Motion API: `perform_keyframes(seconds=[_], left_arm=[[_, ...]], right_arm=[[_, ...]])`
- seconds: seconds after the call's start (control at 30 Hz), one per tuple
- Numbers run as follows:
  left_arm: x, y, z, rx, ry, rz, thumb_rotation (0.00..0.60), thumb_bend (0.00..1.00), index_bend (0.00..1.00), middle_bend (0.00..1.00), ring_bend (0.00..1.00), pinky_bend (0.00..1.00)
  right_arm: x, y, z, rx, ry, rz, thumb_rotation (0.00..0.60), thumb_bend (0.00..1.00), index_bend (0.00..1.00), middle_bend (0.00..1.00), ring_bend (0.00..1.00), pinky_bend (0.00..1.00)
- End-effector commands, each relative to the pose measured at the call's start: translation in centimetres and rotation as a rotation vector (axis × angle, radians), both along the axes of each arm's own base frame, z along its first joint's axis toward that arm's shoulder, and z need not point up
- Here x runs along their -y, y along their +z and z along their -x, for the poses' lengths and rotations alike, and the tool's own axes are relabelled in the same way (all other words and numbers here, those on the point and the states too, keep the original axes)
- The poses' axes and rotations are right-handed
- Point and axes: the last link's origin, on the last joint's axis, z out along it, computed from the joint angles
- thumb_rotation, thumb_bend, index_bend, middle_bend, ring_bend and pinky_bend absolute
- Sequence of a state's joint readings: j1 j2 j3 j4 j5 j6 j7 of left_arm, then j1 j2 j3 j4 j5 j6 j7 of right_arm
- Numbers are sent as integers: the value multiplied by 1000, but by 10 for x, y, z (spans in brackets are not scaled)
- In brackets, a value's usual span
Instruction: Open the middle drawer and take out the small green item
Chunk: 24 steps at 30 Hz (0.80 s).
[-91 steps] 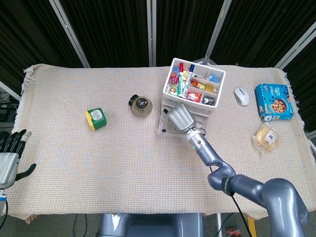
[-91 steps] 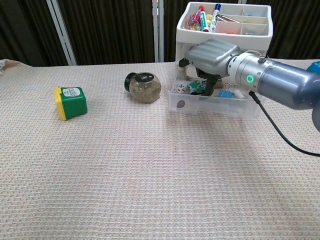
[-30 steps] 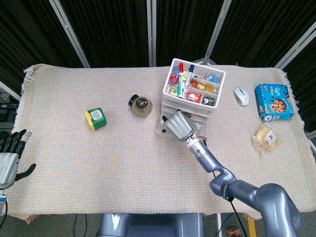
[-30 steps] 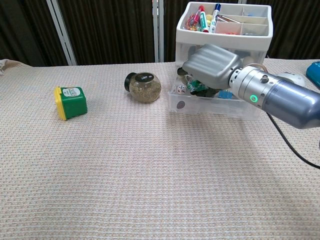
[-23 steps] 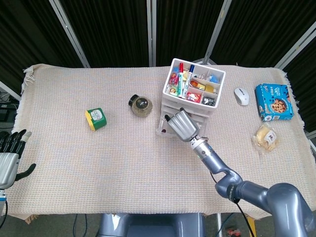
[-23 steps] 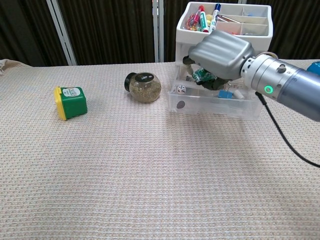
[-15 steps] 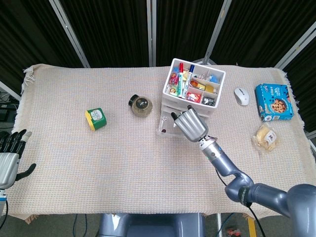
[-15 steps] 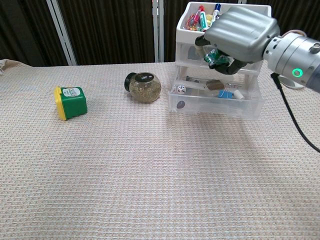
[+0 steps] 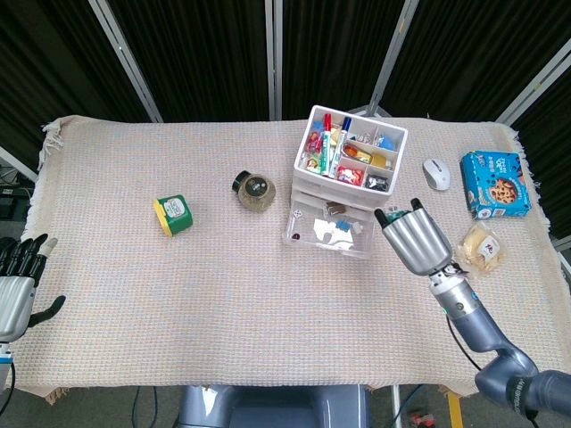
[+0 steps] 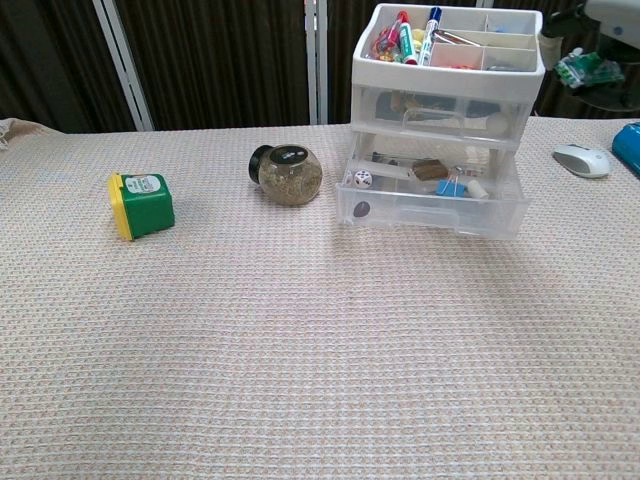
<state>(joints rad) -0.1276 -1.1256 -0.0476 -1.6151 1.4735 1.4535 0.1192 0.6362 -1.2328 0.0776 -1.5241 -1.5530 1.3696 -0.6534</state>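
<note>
The white drawer unit (image 9: 350,165) stands at the back of the table, its top tray full of pens and small items. One clear drawer (image 10: 432,203) is pulled out toward me and holds a die, a blue clip and other bits. My right hand (image 9: 416,237) hovers to the right of the unit, raised off the table, pinching the small green item (image 9: 399,212). In the chest view the green item (image 10: 590,68) shows at the top right, under the right hand (image 10: 618,8). My left hand (image 9: 16,287) hangs at the table's left edge, fingers apart, holding nothing.
A green and yellow box (image 9: 175,214) and a round jar (image 9: 256,190) sit left of the unit. A white mouse (image 9: 436,173), a blue cookie box (image 9: 495,183) and a wrapped snack (image 9: 482,247) lie to the right, near my right hand.
My right hand lifted the green item out of the open drawer and carried it up and to the right of the unit. The drawer stays pulled out. The left hand has not moved.
</note>
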Motion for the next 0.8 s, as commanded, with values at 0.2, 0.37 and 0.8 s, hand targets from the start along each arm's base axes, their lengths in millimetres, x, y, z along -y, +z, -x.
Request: perform_keyframes(seconds=[0.2, 0.37, 0.8], left_arm=[[-1, 0, -1, -4, 0, 0, 600, 280, 0, 0, 0, 0], [-1, 0, -1, -6, -1, -1, 600, 280, 0, 0, 0, 0], [-1, 0, -1, -6, -2, 0, 600, 279, 0, 0, 0, 0]], right_arm=[[-31, -6, 60, 19, -144, -74, 600, 318, 556, 1000, 986, 688], [-43, -27, 87, 34, -240, -127, 600, 317, 555, 1000, 986, 688], [-61, -62, 137, -16, -399, -197, 600, 301, 543, 1000, 986, 688]])
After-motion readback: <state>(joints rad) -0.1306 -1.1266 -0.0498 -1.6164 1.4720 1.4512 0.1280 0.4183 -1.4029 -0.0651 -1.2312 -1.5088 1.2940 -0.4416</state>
